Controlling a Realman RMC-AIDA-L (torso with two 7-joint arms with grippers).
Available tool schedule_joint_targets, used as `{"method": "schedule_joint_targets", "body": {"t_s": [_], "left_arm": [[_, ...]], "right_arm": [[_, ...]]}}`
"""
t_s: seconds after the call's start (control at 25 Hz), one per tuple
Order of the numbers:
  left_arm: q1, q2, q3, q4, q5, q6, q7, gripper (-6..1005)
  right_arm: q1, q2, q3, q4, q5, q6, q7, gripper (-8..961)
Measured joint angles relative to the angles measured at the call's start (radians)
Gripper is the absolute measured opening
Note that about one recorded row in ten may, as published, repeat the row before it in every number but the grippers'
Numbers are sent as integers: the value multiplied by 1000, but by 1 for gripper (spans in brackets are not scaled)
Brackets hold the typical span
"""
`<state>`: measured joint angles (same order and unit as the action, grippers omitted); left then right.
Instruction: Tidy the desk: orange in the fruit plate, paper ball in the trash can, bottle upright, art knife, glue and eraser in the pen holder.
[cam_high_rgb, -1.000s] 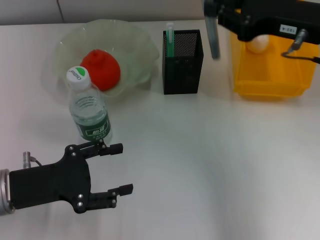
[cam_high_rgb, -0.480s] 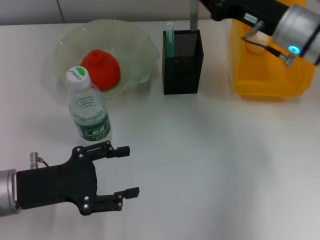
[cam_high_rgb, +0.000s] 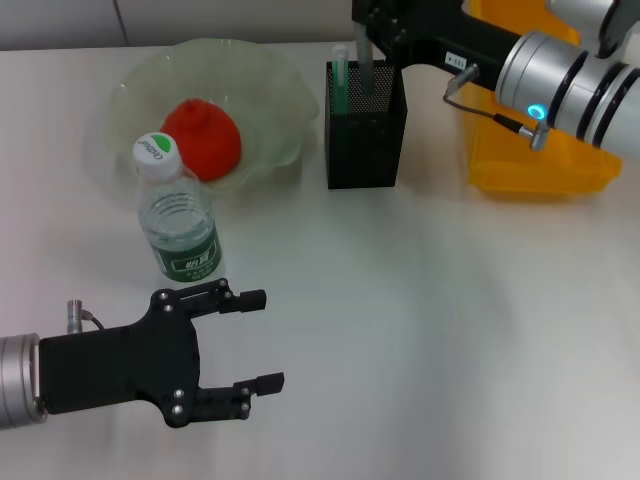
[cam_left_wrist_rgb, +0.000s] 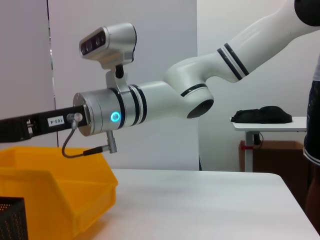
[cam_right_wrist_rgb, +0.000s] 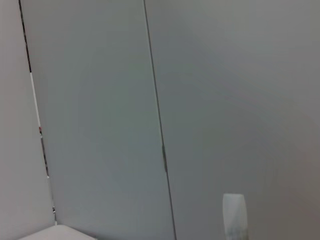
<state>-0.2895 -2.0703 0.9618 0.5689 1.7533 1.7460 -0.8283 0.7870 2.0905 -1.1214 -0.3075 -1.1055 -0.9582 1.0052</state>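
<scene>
White and pale, the surface (cam_high_rgb: 420, 330) carried everything, and the bright yellow trash can (cam_high_rgb: 540, 160) stood at its far right, partly covered in the head view by the silver right arm (cam_high_rgb: 570, 75) reaching across it. The left wrist view showed the same bin's slanted wall (cam_left_wrist_rgb: 55, 195) under that arm (cam_left_wrist_rgb: 150, 102), with a corner of black mesh at the picture's edge. The paper ball could not be seen in any view.

At the far left sat the fruit plate (cam_high_rgb: 260, 90), its wavy green glass rim open toward the camera, with the orange (cam_high_rgb: 200, 138) resting inside it. Just in front of the plate the bottle (cam_high_rgb: 180, 225) stood upright, white cap on top and green label facing forward.

Near the front left edge the left tool (cam_high_rgb: 258, 340) hovered over bare surface, its two black fingers spread wide and holding nothing, close to the bottle but not touching it.

Between the plate and the trash can stood the pen holder (cam_high_rgb: 365, 140), a square black mesh cup. The right tool (cam_high_rgb: 372, 30) hung right above its opening, gripping a slim grey stick-like item (cam_high_rgb: 366, 65) whose lower end dipped into the cup. A green-tipped item (cam_high_rgb: 340, 80) leaned upright in the cup's left corner. The eraser was not visible anywhere.
</scene>
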Motion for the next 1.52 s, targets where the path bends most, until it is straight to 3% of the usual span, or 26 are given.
{"method": "schedule_joint_targets", "body": {"t_s": [0.28, 0.48, 0.6, 0.72, 0.84, 1.04, 1.12, 1.36, 1.52], "left_arm": [[-7, 1, 0, 0, -1, 4, 0, 783], [-9, 2, 0, 0, -3, 6, 0, 783], [-6, 4, -4, 0, -5, 16, 0, 783], [-1, 8, -9, 3, -6, 32, -13, 783], [5, 12, -16, 8, -6, 43, -27, 783], [9, 15, -35, 8, -1, 46, -44, 783], [9, 15, -35, 6, 5, 44, -50, 783], [4, 12, -35, 2, 36, 37, -53, 783], [3, 12, -35, 2, 37, 36, -53, 783]], "right_arm": [[-6, 0, -12, 6, -6, 0, -1, 148], [-48, -1, -12, -13, -9, -57, 2, 298], [-152, -8, -13, -84, -19, -202, 47, 334], [-316, -14, -12, -206, -77, -356, 116, 371], [-477, -21, -2, -339, -201, -509, 141, 501], [-633, -26, 106, -379, -395, -797, 8, 647], [-651, -26, 193, -358, -533, -908, -30, 687], [-642, -24, 236, -331, -626, -938, -34, 805], [-642, -18, 237, -330, -628, -936, -35, 834]]}}
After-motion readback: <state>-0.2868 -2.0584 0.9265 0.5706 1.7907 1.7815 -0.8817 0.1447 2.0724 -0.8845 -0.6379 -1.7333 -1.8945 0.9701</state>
